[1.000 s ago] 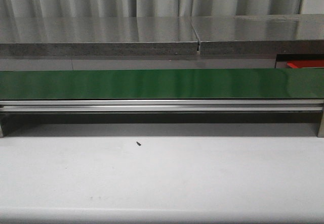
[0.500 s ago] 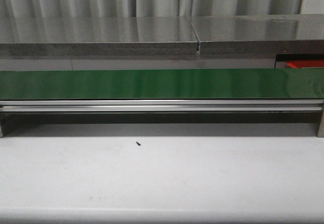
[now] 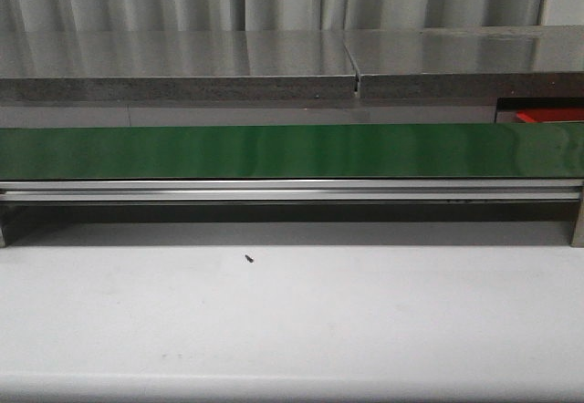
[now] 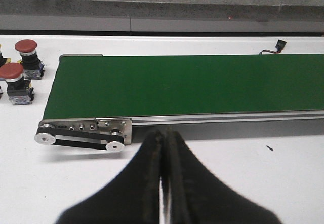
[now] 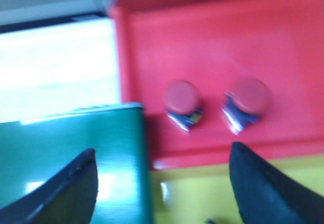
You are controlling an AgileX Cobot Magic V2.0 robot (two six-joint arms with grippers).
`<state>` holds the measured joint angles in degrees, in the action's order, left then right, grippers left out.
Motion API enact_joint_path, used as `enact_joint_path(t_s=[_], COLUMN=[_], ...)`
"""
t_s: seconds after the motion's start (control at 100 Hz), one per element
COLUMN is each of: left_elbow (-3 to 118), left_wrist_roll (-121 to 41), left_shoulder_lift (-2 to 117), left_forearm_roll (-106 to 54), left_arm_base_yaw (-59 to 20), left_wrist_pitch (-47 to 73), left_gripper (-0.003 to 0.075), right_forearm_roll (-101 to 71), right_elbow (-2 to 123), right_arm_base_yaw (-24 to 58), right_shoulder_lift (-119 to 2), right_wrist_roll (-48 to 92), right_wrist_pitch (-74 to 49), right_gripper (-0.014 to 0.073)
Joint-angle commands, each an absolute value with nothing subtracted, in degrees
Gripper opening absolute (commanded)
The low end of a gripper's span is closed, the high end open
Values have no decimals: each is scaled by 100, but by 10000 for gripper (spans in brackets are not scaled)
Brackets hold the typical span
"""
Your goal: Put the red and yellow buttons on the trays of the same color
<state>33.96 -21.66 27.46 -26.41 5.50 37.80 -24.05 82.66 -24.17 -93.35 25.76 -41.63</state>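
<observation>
Two red buttons [image 5: 183,98] [image 5: 249,98] sit side by side in the red tray [image 5: 202,36] in the blurred right wrist view. A yellow tray [image 5: 202,193] lies against the red one, beside the end of the green belt [image 5: 66,153]. My right gripper [image 5: 162,155] hangs open above the belt end and the yellow tray, holding nothing. In the left wrist view two more red buttons [image 4: 26,49] [image 4: 12,78] stand on the white table beyond the other end of the belt [image 4: 192,84]. My left gripper [image 4: 164,139] is shut and empty in front of the belt. No yellow button shows.
The front view shows the long green conveyor [image 3: 292,150] on its aluminium rail, a grey bench behind it and a sliver of the red tray [image 3: 547,114] at far right. A small dark speck [image 3: 248,258] lies on the white table. A small connector [image 4: 279,44] lies behind the belt.
</observation>
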Motion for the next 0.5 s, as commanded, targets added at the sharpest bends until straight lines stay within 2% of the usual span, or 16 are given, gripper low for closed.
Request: enact_joint_path(t_s=[0.0,0.38,0.49], left_elbow=[3547,3547,3547], left_wrist_roll=[-2142,-2142,-2142], left_shoulder_lift=[2778,2778,2778], left_forearm_roll=[-2814,-2814,-2814], left_arm_base_yaw=[520,520,520], left_wrist_pitch=[3379,3379,3379], left_gripper=[-19,-19,-19], right_forearm_roll=[-2566,-2485,-2485], right_elbow=[8260,6068,5310], right_arm_base_yaw=[-2038,-579,-451], right_shoulder_lift=[-8708,-6647,-6020], right_wrist_roll=[2813,2933,2933], right_wrist_pitch=[-3832,-2737,-2509], right_gripper=[543,540,476])
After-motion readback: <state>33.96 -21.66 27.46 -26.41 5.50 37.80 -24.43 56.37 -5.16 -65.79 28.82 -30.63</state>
